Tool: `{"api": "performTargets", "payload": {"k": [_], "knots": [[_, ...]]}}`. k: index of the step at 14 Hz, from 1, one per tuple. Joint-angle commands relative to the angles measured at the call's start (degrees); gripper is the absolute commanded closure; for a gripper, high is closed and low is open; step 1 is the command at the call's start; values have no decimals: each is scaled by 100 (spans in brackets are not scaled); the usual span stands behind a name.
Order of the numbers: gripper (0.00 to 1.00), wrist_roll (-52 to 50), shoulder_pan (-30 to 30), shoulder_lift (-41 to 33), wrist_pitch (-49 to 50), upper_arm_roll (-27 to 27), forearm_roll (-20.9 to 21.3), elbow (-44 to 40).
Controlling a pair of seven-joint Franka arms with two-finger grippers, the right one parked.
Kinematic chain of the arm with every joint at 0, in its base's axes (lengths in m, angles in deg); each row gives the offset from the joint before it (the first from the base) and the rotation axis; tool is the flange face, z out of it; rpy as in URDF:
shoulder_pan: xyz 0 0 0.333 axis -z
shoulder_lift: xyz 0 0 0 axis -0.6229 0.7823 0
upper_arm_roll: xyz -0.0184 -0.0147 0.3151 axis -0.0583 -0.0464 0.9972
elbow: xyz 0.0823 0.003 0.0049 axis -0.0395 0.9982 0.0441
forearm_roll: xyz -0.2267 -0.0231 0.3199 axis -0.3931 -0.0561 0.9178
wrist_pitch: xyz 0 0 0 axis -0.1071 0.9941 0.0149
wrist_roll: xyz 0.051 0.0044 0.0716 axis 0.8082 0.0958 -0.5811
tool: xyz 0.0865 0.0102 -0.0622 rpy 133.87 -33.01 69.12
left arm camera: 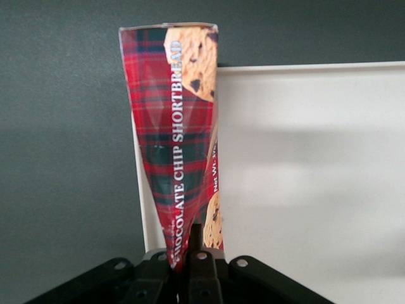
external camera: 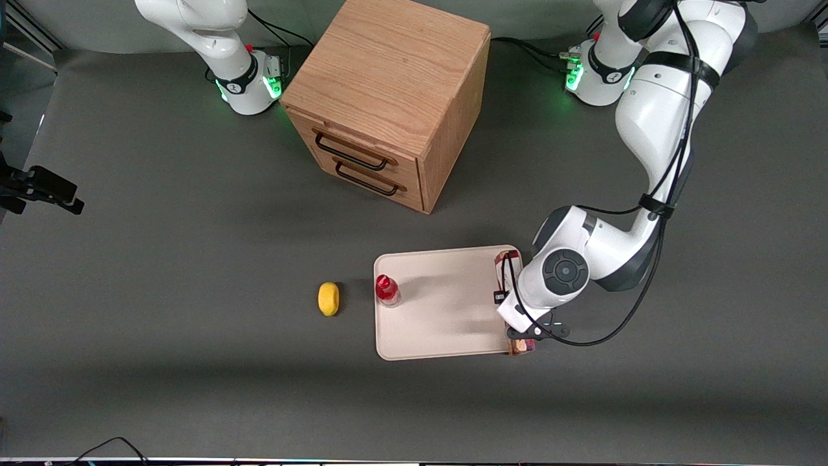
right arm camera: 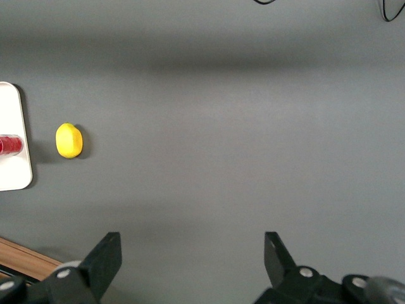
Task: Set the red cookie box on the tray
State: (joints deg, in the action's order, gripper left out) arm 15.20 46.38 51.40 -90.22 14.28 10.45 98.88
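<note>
**Cookie box poised over the tray's edge**

Grey desk [external camera: 162, 291] spreads wide under everything, with a wooden drawer cabinet [external camera: 388, 97] standing farther from the front camera. Nearer lies the tray [external camera: 440, 310], cream-pink and flat, a small red-capped bottle [external camera: 387, 290] at its parked-arm end and a yellow lemon-like thing [external camera: 328, 298] just beside that on the desk. The red cookie box [left arm camera: 177, 139] sits along the tray's working-arm edge, its long axis parallel to that rim; the wrist view shows it straddling the rim, part over tray, part over desk. The hand [left arm camera: 193, 253] is clamped on the box's middle, fingers together against the carton. By my judgement, letting go of the box here is what remains.
</note>
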Motion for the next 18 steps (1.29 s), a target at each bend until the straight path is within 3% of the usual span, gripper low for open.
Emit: {"api": "performTargets", "payload": {"k": [1, 4, 8, 10, 12, 18], "knots": [[0, -177, 59, -160, -34, 26, 114, 109], [0, -90, -64, -685, -69, 52, 79, 416], [0, 130, -608, -1959, 158, 43, -70, 899], [0, 218, -951, -2610, 736, 43, -813, 988], [0, 909, -1241, -3120, 1500, 70, -1063, 997], [0, 2685, -1672, -4412, 2971, 693, -1107, 1085]]}}
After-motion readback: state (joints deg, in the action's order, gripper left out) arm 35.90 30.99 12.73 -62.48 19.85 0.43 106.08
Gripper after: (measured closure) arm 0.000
